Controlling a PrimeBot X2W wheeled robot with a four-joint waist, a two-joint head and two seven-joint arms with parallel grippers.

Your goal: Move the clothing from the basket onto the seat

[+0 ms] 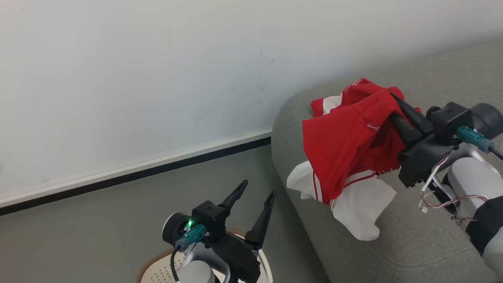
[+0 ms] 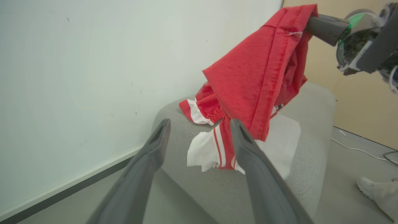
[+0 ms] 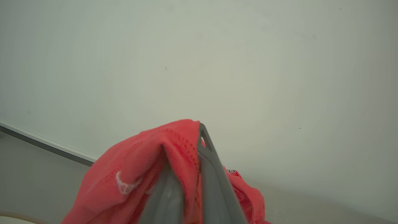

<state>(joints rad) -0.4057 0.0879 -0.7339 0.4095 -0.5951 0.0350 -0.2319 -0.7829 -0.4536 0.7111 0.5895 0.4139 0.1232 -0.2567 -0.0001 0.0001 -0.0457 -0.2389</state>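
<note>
1. Your right gripper is clamped tight on a bunched fold of the red jersey and holds it up over the wall-side end of the sofa. The right wrist view shows fabric wrapped over one finger.
2. The jersey's lower part hangs down to the seat near the sofa's rounded front edge. White panels with red stripes lie there, some spilling past the edge. I cannot tell whether they belong to the held piece.
3. A second red garment lies further back on the same end, closer to the wall.
4. Your left gripper is spread wide and empty above the basket. The arm hides the basket's inside, so I cannot tell what is left in it.
5. Risk: if you let go here, the weight hanging near the front edge could drag the cloth off onto the floor. Carrying it further in toward the backrest looks safer.
6. Risk: the soft fabric folded over the finger may cling when the jaws part and get pulled back off as the arm withdraws.
7. A person's shoe is on the floor beyond the sofa.
</note>
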